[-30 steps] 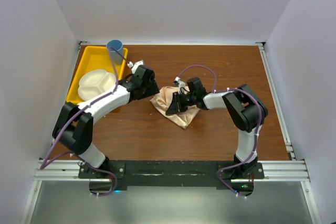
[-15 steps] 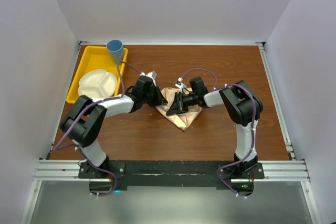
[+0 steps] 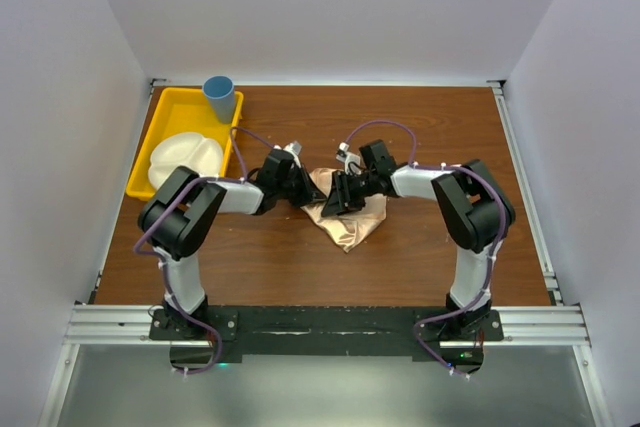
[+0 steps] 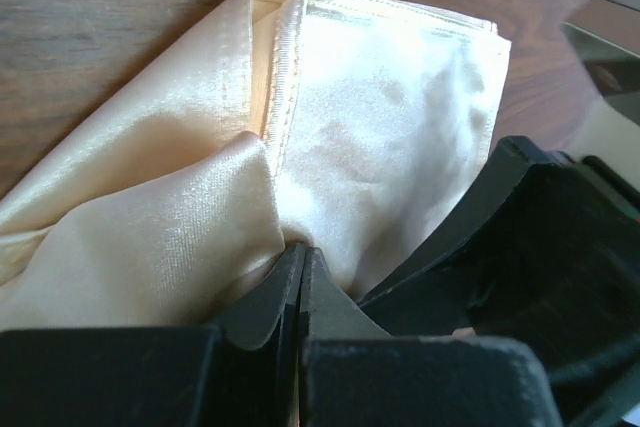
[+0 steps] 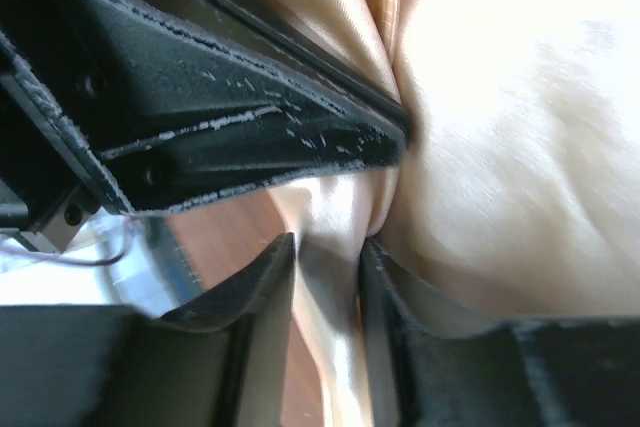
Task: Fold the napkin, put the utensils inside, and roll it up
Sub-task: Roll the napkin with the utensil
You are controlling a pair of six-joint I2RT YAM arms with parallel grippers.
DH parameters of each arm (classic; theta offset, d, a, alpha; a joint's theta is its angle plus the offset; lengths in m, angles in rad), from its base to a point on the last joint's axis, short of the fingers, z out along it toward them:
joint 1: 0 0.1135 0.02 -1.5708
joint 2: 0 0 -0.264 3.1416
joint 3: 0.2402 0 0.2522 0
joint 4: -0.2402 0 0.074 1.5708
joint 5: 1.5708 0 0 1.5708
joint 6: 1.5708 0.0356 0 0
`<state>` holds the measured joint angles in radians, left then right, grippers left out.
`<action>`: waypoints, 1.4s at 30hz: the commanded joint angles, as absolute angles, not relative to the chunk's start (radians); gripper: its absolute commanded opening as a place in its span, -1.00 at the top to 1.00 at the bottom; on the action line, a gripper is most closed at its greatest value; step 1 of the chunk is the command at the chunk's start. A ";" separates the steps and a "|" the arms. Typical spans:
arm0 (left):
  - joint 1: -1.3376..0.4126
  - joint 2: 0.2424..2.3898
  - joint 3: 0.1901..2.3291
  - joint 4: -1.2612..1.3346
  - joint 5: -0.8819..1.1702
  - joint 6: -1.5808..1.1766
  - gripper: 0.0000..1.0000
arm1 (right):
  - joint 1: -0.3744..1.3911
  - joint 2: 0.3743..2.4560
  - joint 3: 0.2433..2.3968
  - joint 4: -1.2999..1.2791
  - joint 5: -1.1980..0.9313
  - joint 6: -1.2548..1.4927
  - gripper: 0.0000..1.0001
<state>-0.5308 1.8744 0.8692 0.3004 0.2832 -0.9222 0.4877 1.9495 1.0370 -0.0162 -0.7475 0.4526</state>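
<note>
A shiny peach-orange napkin (image 3: 352, 224) lay bunched at mid-bench. Its hemmed edge was folded over on top.

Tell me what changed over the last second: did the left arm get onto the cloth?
Yes. The left gripper swung from beside the yellow tray rightward to the left edge of the napkin and closed on a fold there. The right gripper began to open on the napkin, which bunched slightly. The plate and blue cup have not moved.
</note>
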 commanded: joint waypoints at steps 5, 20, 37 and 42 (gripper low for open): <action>-0.502 1.980 0.819 0.241 0.209 -0.879 1.00 | 0.564 1.755 1.074 -0.285 -0.401 0.201 -0.25; -0.471 2.011 0.839 0.192 0.261 -0.894 1.00 | 0.943 1.784 1.061 -0.212 0.350 0.123 -0.40; -0.454 1.731 0.899 0.034 0.134 -0.741 0.67 | 0.812 1.859 0.973 -0.104 -0.095 0.219 0.97; -0.448 1.574 0.942 -0.058 0.031 -0.675 0.18 | 0.698 1.917 1.009 -0.095 -0.502 0.251 1.00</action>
<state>-0.4709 1.7103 0.8978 0.0681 0.1890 -0.7856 0.7738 1.8286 1.0328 -0.0280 -0.1276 0.2085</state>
